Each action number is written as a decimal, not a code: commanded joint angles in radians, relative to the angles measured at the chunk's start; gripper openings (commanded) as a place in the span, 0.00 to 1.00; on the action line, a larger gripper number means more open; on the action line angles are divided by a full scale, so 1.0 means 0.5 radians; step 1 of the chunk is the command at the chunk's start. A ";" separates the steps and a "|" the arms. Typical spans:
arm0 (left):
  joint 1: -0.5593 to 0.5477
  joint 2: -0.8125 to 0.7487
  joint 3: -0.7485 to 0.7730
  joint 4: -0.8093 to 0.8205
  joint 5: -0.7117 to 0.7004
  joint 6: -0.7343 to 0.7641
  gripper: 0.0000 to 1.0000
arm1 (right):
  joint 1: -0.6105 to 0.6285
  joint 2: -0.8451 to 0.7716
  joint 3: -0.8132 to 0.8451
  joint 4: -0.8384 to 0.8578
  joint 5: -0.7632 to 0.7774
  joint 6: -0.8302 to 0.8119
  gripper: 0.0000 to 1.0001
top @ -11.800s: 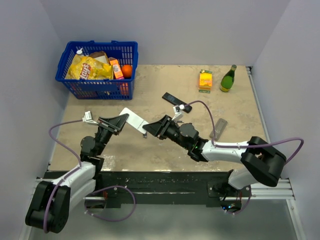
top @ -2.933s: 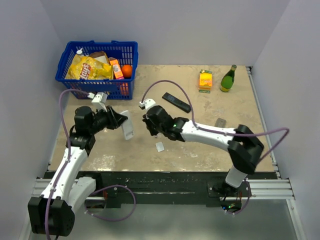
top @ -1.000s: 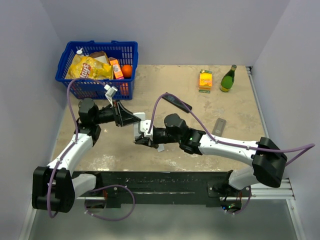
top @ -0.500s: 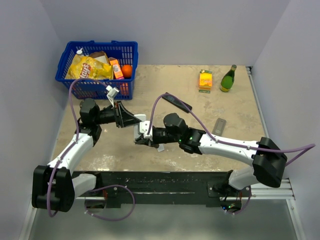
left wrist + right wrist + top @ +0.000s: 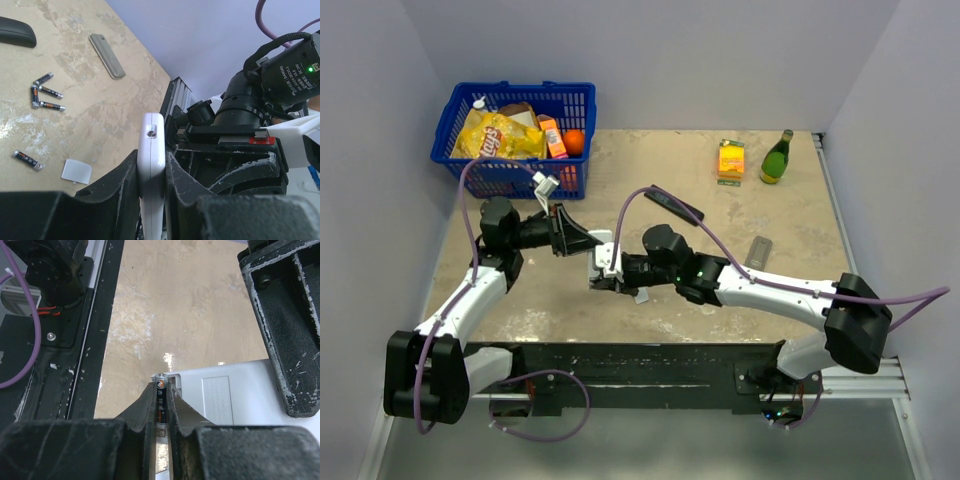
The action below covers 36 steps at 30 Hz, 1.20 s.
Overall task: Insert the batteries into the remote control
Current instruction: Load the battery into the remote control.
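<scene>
The left end effector [image 5: 151, 172] is clamping the white remote control [image 5: 152, 145] edge-on, its fingers pressed against the two broad faces of the casing; in the top view this remote is being held above the bench [image 5: 790, 215], left of centre, between the two arms. The right end effector [image 5: 160, 407] is pinching one battery [image 5: 160, 390] between nearly closed fingers, the cell lying lengthwise along them with its silvery end protruding; that end is sitting just at the edge of the remote's white back, beside a rectangular recessed panel [image 5: 217, 400]; whether the cell is touching the casing cannot be determined. Loose batteries [image 5: 52, 106] are lying in a small cluster on the bench; a separate battery [image 5: 27, 160] is lying apart from them, near a small white cover plate [image 5: 76, 171]. A grey remote [image 5: 106, 55] and a black remote [image 5: 15, 37] are lying further out on the bench, well apart from the held one. A blue basket [image 5: 510, 178] holding groceries is standing at the far left corner; an orange box [image 5: 730, 160] and a green bottle [image 5: 777, 157] are standing side by side near the far right corner.
</scene>
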 commanded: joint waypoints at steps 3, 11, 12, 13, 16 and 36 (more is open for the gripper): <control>-0.007 -0.014 0.020 -0.058 0.006 0.069 0.00 | 0.001 0.019 0.117 -0.120 0.066 -0.063 0.00; -0.007 -0.017 0.054 -0.258 -0.059 0.214 0.00 | 0.001 0.084 0.188 -0.236 0.057 -0.084 0.00; -0.007 -0.017 0.054 -0.261 -0.059 0.214 0.00 | 0.001 0.096 0.197 -0.258 0.054 -0.090 0.00; -0.007 -0.017 0.057 -0.261 -0.062 0.211 0.00 | 0.001 0.117 0.206 -0.276 0.054 -0.096 0.00; -0.007 -0.017 0.054 -0.261 -0.065 0.208 0.00 | 0.001 0.142 0.231 -0.295 0.054 -0.112 0.00; 0.017 -0.023 0.032 -0.074 -0.083 0.030 0.00 | 0.034 0.302 0.332 -0.549 0.293 -0.170 0.00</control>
